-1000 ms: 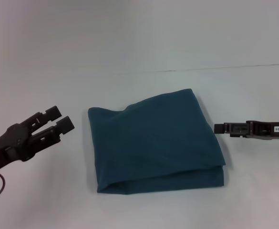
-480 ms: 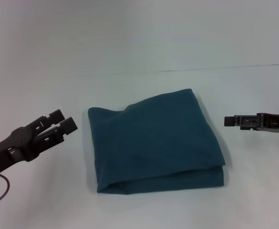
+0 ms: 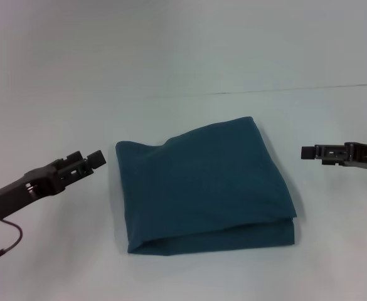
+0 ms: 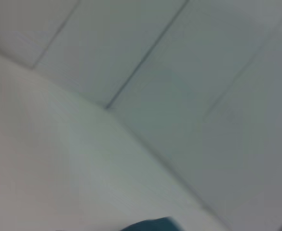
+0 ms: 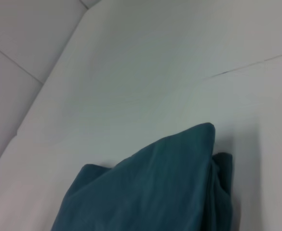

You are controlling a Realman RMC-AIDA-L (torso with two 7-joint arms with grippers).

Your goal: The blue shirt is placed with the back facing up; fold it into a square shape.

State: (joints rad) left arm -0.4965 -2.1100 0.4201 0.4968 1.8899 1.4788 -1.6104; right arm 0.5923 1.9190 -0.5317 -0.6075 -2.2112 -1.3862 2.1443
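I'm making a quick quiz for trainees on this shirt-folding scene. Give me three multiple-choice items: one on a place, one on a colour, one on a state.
1. Where does the blue shirt lie?
A. between the two grippers
B. to the right of both grippers
C. under the left gripper

2. What colour is the shirt?
A. red
B. dark teal-blue
C. yellow

3. What state is the shirt in?
A. spread flat with its sleeves out
B. hanging from a gripper
C. folded into a rough square

Key: 1 A, the left gripper and right gripper flank it on the table. 2 B, plain teal-blue fabric. 3 C, layered edges show along its near side, and neither gripper touches it.
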